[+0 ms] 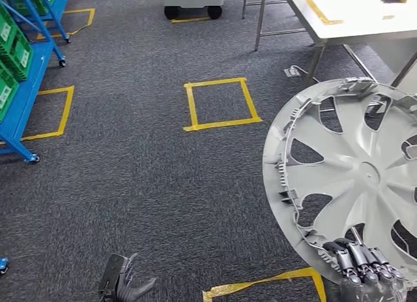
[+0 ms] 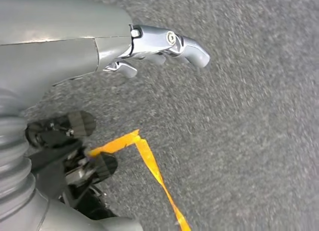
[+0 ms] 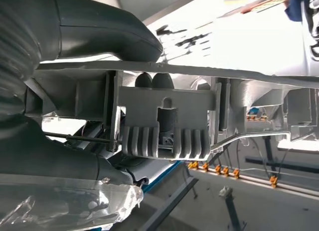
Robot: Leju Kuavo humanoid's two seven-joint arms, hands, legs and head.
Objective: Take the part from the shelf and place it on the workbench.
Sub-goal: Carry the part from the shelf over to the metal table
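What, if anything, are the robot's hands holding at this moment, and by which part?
The right hand grips the silver wheel cover by its rim, at the edge nearest the robot. The left hand holds nothing.

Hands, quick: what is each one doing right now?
Left hand: holds nothing, fingers apart.
Right hand: grips the silver wheel cover at its lower rim.
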